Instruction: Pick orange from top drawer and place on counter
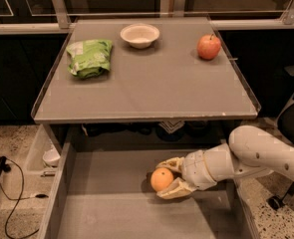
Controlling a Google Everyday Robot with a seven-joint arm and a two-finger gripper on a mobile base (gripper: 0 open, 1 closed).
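Observation:
The orange (162, 179) is held just above the grey bottom of the open top drawer (111, 203), right of its middle. My gripper (169, 177) reaches in from the right on a white arm, and its two pale fingers (177, 188) sit on either side of the orange, one behind it and one in front. The fruit is gripped between them, just off the drawer floor. The counter (151, 88) is the grey tabletop above the drawer, with a thin raised rim.
On the counter stand a green bag (89, 57) at the left, a white bowl (140, 35) at the back middle and a red-orange apple (209, 47) at the back right. A white bin (46, 153) and a cable lie on the floor at left.

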